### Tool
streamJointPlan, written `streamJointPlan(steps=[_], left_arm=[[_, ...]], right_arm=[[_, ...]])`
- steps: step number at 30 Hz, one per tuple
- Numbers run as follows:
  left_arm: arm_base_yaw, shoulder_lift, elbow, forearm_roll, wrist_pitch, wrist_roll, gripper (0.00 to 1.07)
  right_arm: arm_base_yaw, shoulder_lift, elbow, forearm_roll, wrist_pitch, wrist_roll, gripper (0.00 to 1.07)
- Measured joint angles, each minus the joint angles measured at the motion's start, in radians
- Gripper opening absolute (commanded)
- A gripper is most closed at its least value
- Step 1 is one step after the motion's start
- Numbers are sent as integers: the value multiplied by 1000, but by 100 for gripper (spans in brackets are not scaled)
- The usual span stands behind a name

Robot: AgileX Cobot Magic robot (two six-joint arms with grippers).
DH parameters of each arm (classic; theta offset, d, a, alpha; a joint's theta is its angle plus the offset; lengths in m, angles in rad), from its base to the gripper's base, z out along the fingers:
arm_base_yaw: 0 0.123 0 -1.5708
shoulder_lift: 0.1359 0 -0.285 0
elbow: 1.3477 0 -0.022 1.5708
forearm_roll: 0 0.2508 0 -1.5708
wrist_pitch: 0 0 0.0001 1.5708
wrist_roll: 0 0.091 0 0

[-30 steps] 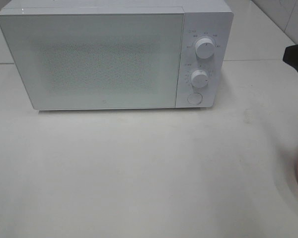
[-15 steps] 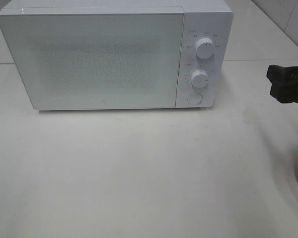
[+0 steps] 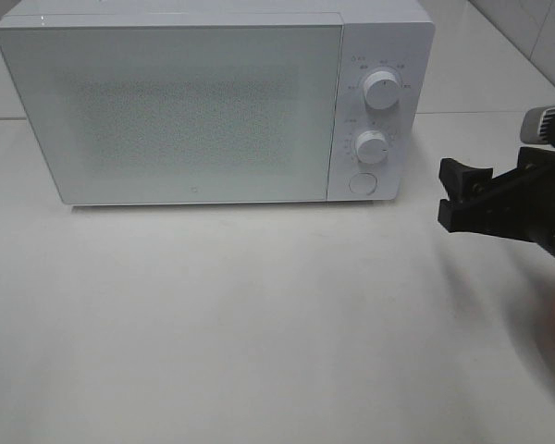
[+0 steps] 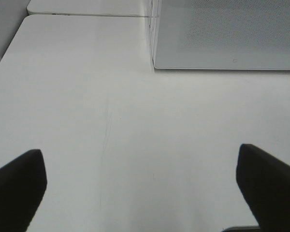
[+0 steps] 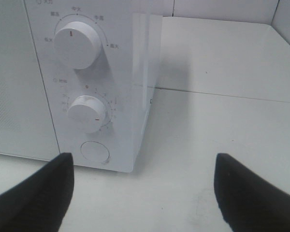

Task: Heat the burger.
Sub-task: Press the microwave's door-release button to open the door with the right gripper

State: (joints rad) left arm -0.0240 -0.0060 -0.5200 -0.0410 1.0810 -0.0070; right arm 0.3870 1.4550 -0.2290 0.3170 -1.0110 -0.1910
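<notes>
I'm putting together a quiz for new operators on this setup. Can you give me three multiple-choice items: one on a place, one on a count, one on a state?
1. Where is the right tool relative to the microwave?
A) off its left side
B) off its right side, near the control panel
C) on top of it

2. How many round knobs does the panel carry?
A) one
B) two
C) four

3. The microwave's door is:
A) shut
B) swung wide open
C) missing

Answers:
1 B, the high view shows it right of the panel.
2 B, an upper knob and a lower knob sit above a round button.
3 A, the door lies flush with the front.
</notes>
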Motion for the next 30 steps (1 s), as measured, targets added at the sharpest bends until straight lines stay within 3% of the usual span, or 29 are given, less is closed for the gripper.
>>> streamJointPlan(steps=[7,15,28,30], left_arm=[[0,0,0,0,0,0,100],[0,0,0,0,0,0,100],[0,0,0,0,0,0,100],[0,0,0,0,0,0,100]], right_arm=[[180,112,-1,201,-164,-26,76],[320,193,-31,353,-193,-31,76],[387,240,-84,447,-194,-19,75],[390,240,-84,447,-194,58,69]])
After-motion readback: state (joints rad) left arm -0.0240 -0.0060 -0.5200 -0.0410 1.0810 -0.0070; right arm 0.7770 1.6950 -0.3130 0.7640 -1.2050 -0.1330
